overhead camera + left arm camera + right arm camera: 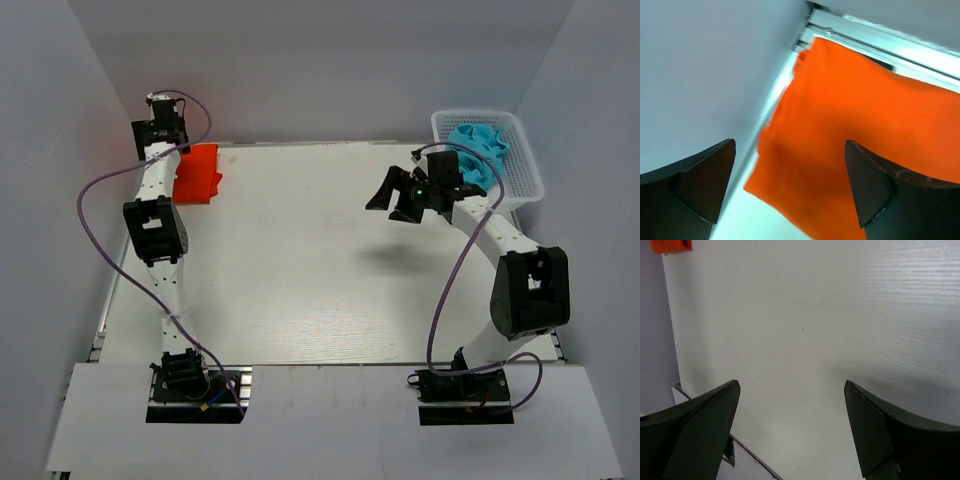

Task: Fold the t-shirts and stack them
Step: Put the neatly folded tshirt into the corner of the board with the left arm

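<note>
Left gripper sits low in its own wrist view, jaws wide apart, nothing between them. Right below it lies the orange shirt, at the far-left corner of the table, against the back rail. It looks folded into a compact block, one edge a bit ragged. No contact visible; the gripper hovers just above it.

Right gripper hangs over bare table at right-centre, near the basket but not in it. Jaws spread, empty; its wrist view shows only tabletop and a sliver of orange at the far corner.

Blue cloth is bunched up in the basket, far-right corner. Cannot tell how many shirts are in there.

Progress estimate: early to middle. One shirt looks folded and parked as the stack base — the blue ones are unfolded, not yet out of the basket. Left to do: pull blue out, flatten, fold, then stack on orange. Likely next step is the right arm reaching into the basket.
</note>
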### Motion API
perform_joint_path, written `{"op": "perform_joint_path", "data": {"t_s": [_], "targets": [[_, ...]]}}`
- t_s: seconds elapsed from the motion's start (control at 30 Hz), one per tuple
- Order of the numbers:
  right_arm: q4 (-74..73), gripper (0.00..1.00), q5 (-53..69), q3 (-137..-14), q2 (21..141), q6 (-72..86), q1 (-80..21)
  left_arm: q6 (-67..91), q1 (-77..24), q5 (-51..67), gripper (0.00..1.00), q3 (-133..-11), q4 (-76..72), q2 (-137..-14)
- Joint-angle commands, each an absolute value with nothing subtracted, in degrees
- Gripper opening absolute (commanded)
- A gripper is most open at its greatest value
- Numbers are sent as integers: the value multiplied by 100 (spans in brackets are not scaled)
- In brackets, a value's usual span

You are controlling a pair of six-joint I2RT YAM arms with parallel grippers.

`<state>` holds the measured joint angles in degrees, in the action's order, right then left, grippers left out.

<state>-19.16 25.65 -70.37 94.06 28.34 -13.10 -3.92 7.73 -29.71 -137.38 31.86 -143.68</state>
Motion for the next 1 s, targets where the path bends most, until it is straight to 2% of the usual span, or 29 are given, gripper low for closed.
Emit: {"op": "perform_joint_path", "data": {"t_s": [0.0, 0.17, 0.37, 0.4, 0.63, 0.97], "targets": [[-1346, 91, 2540, -6803, 8860, 2883, -1318, 385, 572, -2419, 100, -13502, 3550, -12984], [-1292, 91, 2092, -6425, 8168, 2804, -1301, 1791, 221, -1847, 100, -11825, 3683, -11428], [-1731, 91, 1153, -5846, 7192, 2558, -1292, 2794, -1588, -1898, 100, -8681, 3305, -9566], [-1775, 91, 1090, -5645, 6972, 2549, -1292, 3012, -2095, -1898, 100, -8457, 3305, -9423], [-1592, 91, 1028, -4599, 5916, 2478, -1301, 3936, -3821, -2205, 100, -7586, 3841, -8834], [-1767, 91, 1221, -4492, 5775, 2531, -1309, 3955, -4561, -2934, 100, -7321, 3814, -8385]]}}
